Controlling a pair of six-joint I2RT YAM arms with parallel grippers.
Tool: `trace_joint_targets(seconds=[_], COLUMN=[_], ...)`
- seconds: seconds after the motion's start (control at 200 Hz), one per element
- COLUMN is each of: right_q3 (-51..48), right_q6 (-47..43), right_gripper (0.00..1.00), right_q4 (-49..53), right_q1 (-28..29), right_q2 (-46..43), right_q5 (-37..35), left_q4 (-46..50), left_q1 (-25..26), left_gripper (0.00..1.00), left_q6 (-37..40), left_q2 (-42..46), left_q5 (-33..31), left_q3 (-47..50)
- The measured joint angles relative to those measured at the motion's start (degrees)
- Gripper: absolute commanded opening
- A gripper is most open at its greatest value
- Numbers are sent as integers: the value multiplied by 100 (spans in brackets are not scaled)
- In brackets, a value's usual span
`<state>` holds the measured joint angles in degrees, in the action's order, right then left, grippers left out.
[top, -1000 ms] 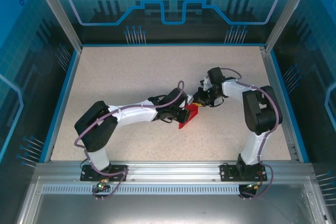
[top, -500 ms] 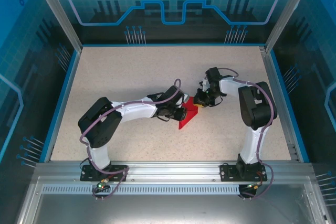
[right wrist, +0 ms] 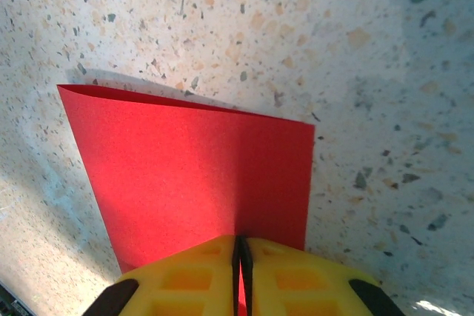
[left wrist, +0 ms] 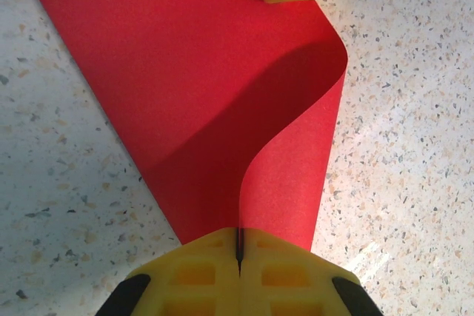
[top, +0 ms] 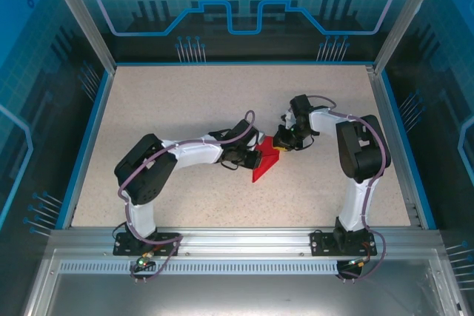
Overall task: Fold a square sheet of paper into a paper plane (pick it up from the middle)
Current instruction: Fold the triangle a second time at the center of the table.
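Now | 1 red sheet [left wrist: 207, 72], curled | left jaws pinching its edge | right jaws pressing on the sheet

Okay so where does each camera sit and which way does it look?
Top external: above and behind the bases, looking down at the table; both arms show, left claw and right claw on the red sheet.
Left wrist: on the left arm, looking along its shut claw across the curled sheet.
Right wrist: on the right arm, looking along its shut claw over the sheet.
Shared: both wrist views show the sheet.
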<state>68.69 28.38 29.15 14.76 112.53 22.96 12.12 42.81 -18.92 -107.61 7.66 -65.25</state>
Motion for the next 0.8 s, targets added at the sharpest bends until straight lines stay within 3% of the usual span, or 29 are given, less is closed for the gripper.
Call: trace_joint_targets(seconds=[0.795], right_q3=[22], right_q6=[2], right_gripper=[14], right_q4=[26], right_q1=[0], right_q2=[11], right_q5=[0], left_q4=[109], left_q1=[-87], left_gripper=[6], left_q6=[256], left_q2=[-245], left_q5=[227], left_q3=[-243])
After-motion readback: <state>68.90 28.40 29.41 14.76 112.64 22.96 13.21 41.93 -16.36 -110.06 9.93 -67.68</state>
